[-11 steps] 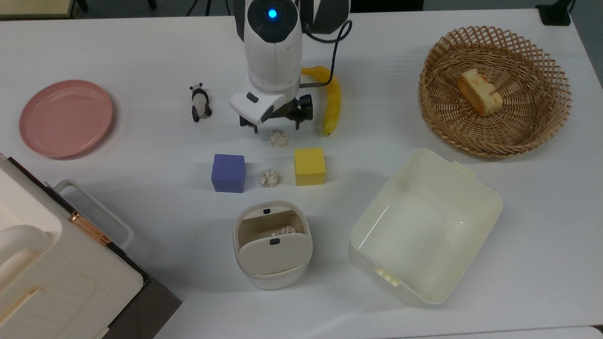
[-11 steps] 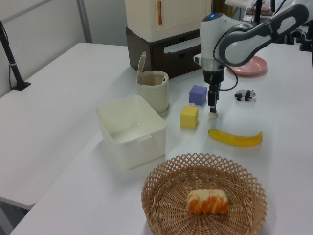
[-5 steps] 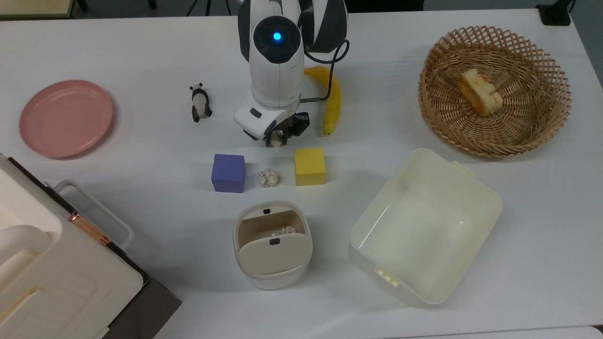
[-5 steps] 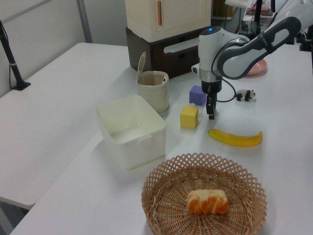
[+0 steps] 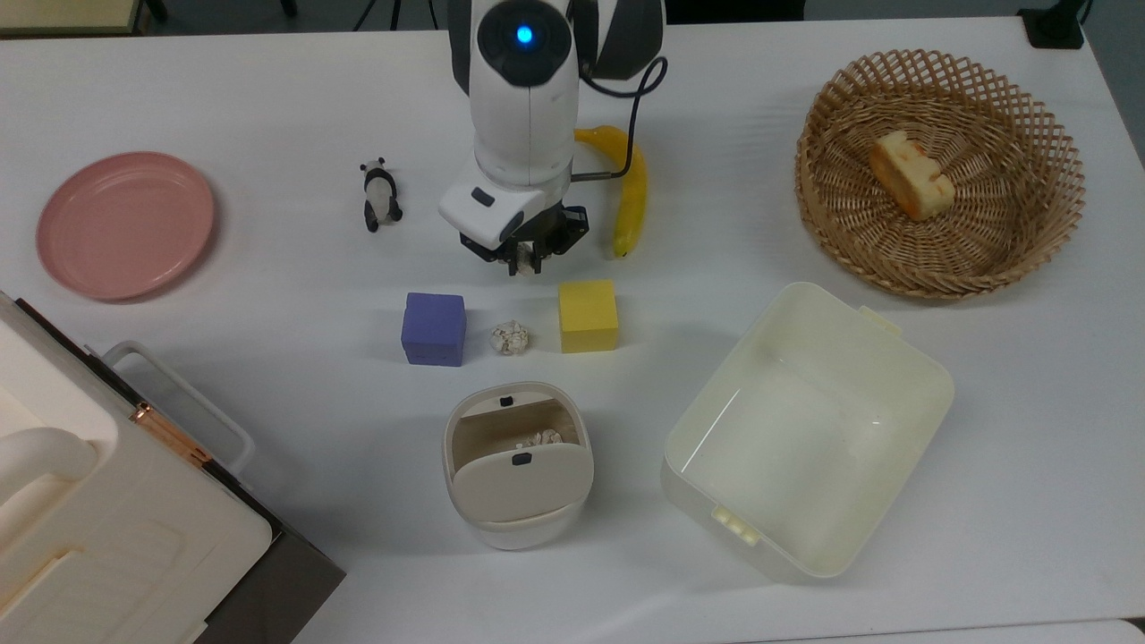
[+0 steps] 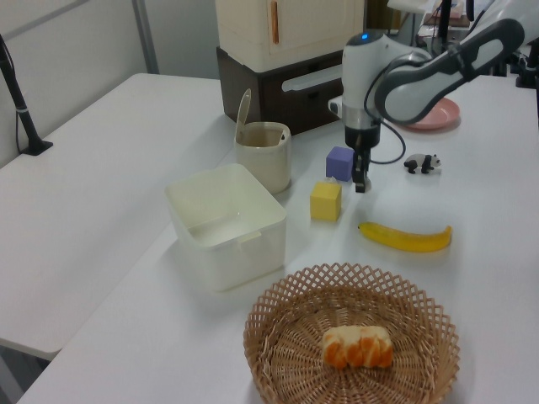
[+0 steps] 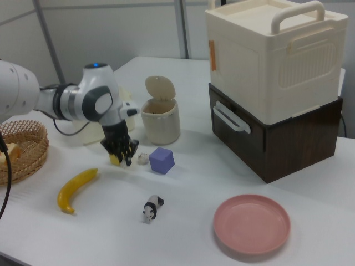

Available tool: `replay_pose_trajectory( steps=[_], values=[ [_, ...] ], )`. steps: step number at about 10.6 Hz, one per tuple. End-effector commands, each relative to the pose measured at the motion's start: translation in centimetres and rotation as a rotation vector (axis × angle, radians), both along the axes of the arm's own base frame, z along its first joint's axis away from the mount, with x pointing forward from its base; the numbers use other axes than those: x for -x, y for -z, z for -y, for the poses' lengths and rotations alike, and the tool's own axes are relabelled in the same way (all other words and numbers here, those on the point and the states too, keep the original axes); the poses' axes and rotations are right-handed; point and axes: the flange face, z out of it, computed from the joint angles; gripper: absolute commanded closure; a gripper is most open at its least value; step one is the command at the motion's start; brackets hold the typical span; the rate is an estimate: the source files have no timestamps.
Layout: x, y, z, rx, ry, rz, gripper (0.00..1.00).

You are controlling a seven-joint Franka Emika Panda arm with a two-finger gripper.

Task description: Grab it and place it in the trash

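Your arm's white wrist housing covers most of the end effector [image 5: 521,258] in the top view, so you get only the black fingers [image 5: 555,240] and a sliver of the crumpled paper ball [image 5: 521,259] peeking out between them. The fingers are drawn in narrow around that ball, gripping it. In the left view the fingertips hang clear of the tabletop [image 6: 505,210], so the ball looks lifted, though the ball itself is too small to make out there. In the right view the black fingers [image 7: 119,148] point down and partly block the yellow cube [image 7: 114,159] behind them.

A second paper ball [image 5: 509,337] lies on the tabletop just below the end effector in the top view, between the purple cube [image 5: 434,328] and the yellow cube. Farther down the top view past those stands the trash [image 5: 518,463], its swing lid tilted open, with crumpled paper visible inside.

Just to the end effector's right in the top view lies the banana [image 5: 630,192], its upper end tucked behind the arm; the toy panda [image 5: 379,194] stands off to the top view's left. The cream tub [image 5: 806,429] sits to the top view's lower right, well apart. The two cubes leave a narrow lane toward the trash.
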Motion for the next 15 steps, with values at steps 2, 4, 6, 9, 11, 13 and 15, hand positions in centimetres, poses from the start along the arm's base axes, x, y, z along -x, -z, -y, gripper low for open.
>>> replay_pose_trajectory(
  steps=[2,4,6,9,11,13,15],
  values=[
    [-3.8,-8.6,0.3,-0.001,0.017,0.150,0.81],
    [-6.5,-10.7,0.8,-0.002,0.022,0.222,0.81],
    [-9.0,-11.1,1.2,-0.012,0.026,0.333,0.80],
    [-11.5,-10.3,0.9,-0.040,0.008,0.564,0.66],
    [-12.2,-9.4,0.7,-0.047,-0.003,0.634,0.57],
    [-12.2,-9.4,0.5,-0.050,-0.003,0.646,0.13],
    [-12.1,-9.4,0.3,-0.047,-0.010,0.645,0.00]
  ],
)
